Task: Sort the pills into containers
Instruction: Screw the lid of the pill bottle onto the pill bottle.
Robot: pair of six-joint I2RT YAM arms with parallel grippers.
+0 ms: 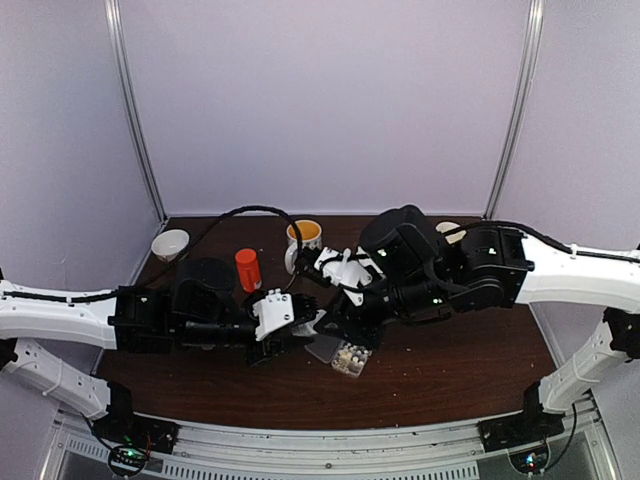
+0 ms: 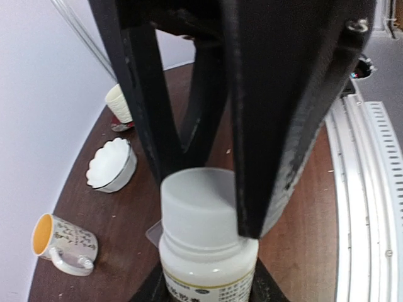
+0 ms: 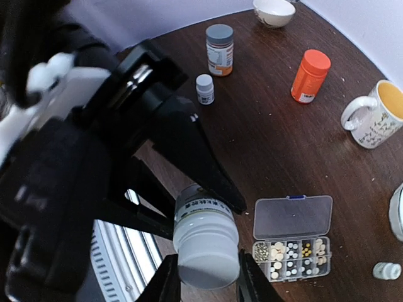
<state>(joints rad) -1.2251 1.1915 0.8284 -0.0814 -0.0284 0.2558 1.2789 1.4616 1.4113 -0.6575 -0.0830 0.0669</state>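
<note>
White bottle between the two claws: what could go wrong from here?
1. The right claw grips the cap while the left claw holds the white bottle tilted in the air. If the cap comes off, the contents may spill onto the table.
2. The open organizer box lies close by, so a dropped bottle could scatter its sorted pills.

The left arm (image 1: pixel 50 320) and right arm (image 1: pixel 585 272) share one build: long white links, bulky black joint housings and white wrist brackets. Small green lights (image 1: pixel 383 254) glow on the black housings. A thin black cable (image 1: pixel 250 209) arcs overhead. The fingers (image 2: pixel 283 126) are black, flat and tapered, with a pale scuffed edge and a silver screw (image 2: pixel 360 25).
</note>
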